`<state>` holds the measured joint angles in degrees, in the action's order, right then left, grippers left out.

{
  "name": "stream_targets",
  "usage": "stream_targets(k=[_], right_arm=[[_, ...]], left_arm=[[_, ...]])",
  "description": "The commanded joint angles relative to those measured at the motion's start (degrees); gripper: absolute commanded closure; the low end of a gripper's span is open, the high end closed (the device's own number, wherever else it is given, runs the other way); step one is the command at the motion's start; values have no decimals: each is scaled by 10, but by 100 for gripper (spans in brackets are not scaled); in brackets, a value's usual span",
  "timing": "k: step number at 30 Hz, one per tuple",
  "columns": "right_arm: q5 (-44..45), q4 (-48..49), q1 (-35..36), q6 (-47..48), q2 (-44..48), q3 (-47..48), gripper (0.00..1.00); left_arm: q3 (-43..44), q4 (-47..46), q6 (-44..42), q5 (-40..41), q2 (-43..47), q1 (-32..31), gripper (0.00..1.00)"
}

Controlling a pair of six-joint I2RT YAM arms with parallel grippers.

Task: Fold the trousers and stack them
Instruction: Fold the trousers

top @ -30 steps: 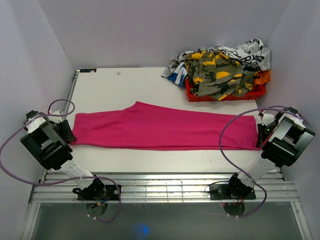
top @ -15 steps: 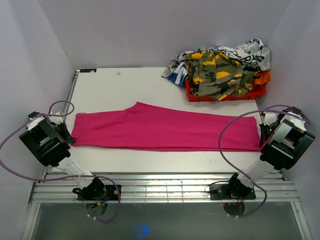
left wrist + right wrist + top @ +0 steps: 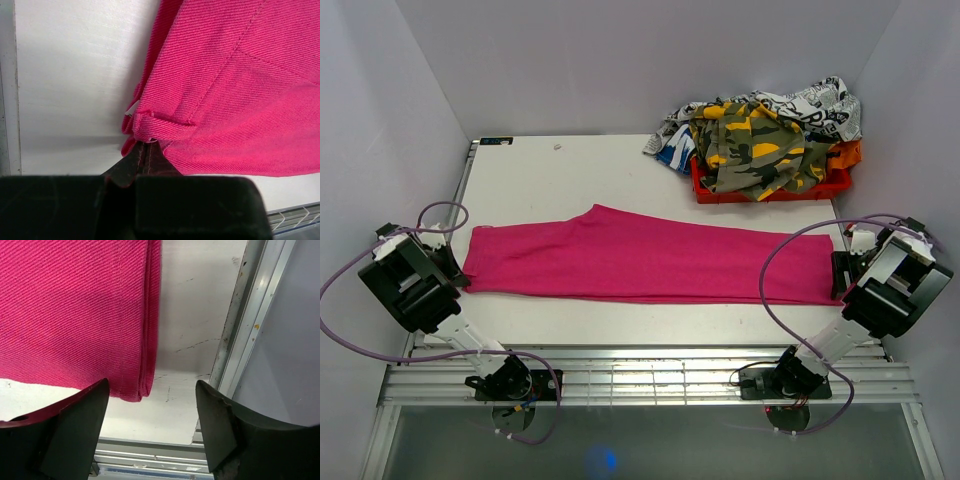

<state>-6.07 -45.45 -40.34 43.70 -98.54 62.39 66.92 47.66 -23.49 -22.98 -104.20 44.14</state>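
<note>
The hot-pink trousers lie flat and stretched left to right across the table. My left gripper is at their left end. In the left wrist view its fingers are shut on a bunched corner of the trousers. My right gripper is at the right end. In the right wrist view it stands open, and the folded hem corner of the trousers lies loose on the table just inside the left finger.
A red tray heaped with other clothes, a camouflage garment on top, stands at the back right. A metal rail and wall run close beside the right gripper. Slatted rails line the near edge.
My left gripper has shut on the left corner of the trousers. My right gripper has opened and let go of the right hem, which now rests on the table.
</note>
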Motion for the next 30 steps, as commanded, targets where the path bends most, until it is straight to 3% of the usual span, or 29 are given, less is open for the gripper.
stream_targets(k=[1, 5, 14, 17, 21, 30], right_arm=[[-2, 8, -5, -7, 9, 9, 24], [-31, -3, -5, -18, -10, 12, 27], [-87, -8, -5, -44, -63, -21, 48], [-104, -12, -5, -49, -66, -18, 61], [-113, -38, -6, -40, -41, 11, 92], [-128, -154, -41, 35, 17, 130, 92]], left_arm=[[6, -7, -13, 4, 12, 4, 94], [7, -3, -18, 5, 19, 4, 92], [4, 2, -13, -7, 24, 4, 89], [7, 4, -13, -9, 24, 4, 89], [4, 10, -20, -16, 31, 4, 89], [-24, 18, -46, -49, 96, 0, 87]])
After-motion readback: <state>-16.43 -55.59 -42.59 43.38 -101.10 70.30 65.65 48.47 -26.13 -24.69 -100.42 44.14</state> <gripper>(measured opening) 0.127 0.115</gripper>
